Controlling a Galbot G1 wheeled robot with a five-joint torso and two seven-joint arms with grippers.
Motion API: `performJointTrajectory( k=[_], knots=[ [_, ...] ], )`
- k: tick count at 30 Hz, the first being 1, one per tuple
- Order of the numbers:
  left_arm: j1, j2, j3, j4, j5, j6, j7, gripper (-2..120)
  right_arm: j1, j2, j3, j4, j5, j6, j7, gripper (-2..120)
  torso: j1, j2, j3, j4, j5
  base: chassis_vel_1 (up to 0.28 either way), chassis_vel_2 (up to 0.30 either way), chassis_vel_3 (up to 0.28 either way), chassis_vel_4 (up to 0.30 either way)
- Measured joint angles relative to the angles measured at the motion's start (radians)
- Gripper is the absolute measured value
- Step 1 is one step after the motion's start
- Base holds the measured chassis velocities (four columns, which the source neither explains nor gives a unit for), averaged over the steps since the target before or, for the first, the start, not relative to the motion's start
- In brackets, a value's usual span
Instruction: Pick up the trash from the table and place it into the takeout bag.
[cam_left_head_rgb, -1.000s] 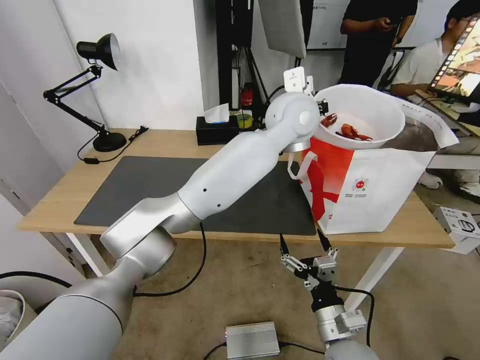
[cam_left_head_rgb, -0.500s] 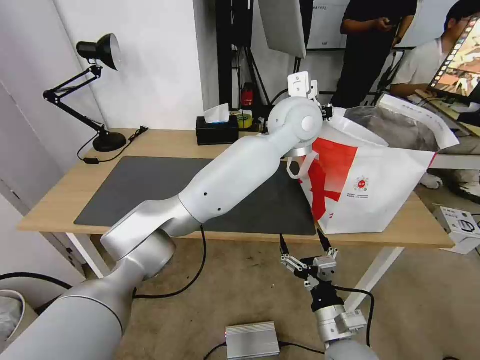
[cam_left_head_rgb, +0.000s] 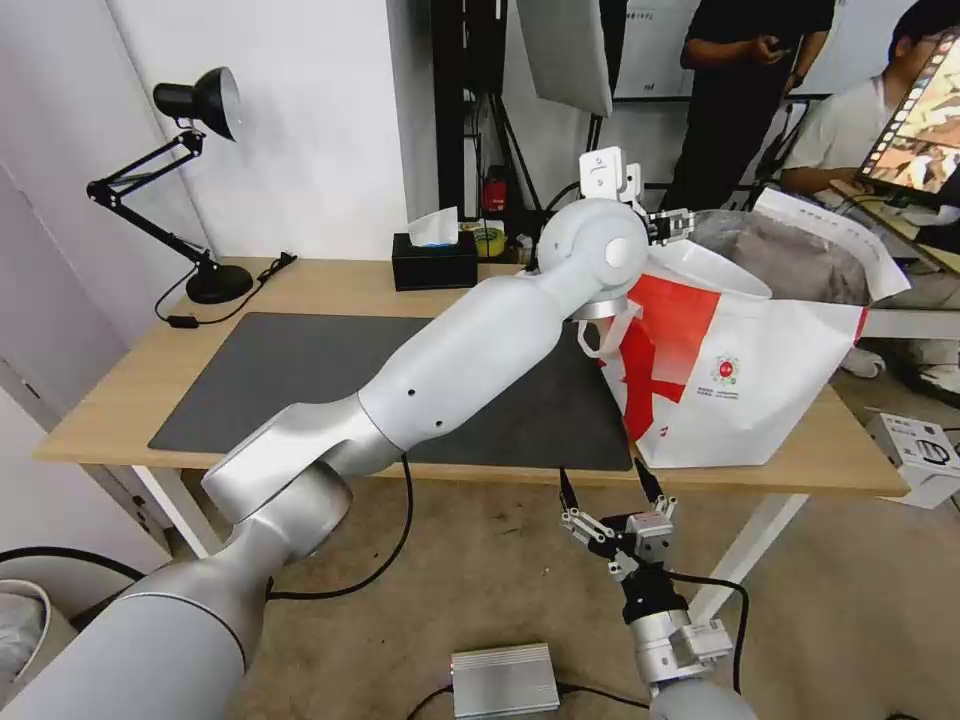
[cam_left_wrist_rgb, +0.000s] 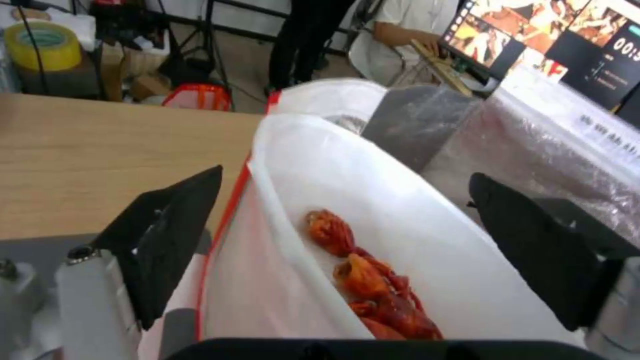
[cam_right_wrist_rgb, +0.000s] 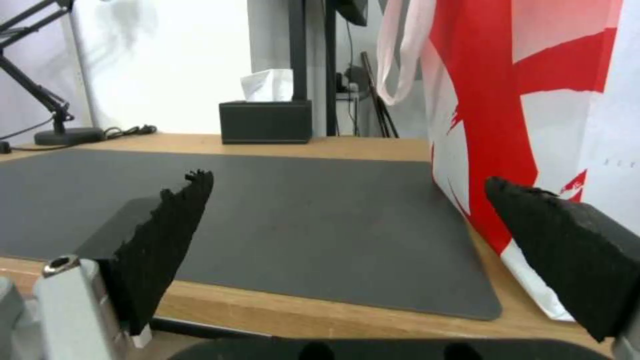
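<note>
the bowl (cam_left_wrist_rgb: 373, 240) of red shells is lying tilted inside the takeout bag (cam_left_head_rgb: 740, 390). the left gripper (cam_left_wrist_rgb: 347, 250) is hovering wide and empty over the bag mouth. the right gripper (cam_left_head_rgb: 612, 490) is idling wide in front of the desk (cam_left_head_rgb: 120, 390) edge. no other trash is showing on the mat (cam_right_wrist_rgb: 300, 215); the job is looking nearly done.

I see the table (cam_left_head_rgb: 120, 400) carrying a dark grey mat (cam_left_head_rgb: 290, 375), the takeout bag (cam_left_head_rgb: 740, 400), a black tissue box (cam_left_head_rgb: 433, 262) and a desk lamp (cam_left_head_rgb: 205, 270).
</note>
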Motion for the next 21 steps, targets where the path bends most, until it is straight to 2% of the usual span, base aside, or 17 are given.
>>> performJointTrajectory(
  k=[9,15,21],
  knots=[
    [0.02,0.001,0.027,0.001,0.057,0.049,-0.001,100,0.0,0.0,0.0,0.0,0.0,0.0,0.0,100,0.0,0.0,0.0,0.0,0.0,0.0,0.0,0.0,0.0],
    [0.022,0.002,0.021,-0.013,0.057,0.059,0.0,100,0.0,0.0,0.0,0.0,0.0,0.0,0.0,100,0.0,0.0,0.0,0.0001,0.0,0.0,0.0,0.0,0.0],
    [0.024,0.001,0.03,-0.056,0.018,0.063,0.032,100,0.0,0.0,0.0,0.0,0.0,0.0,0.0,100,0.0,0.0,0.0,-0.0001,0.0,0.0,0.0,0.0,0.0]
  ],
)
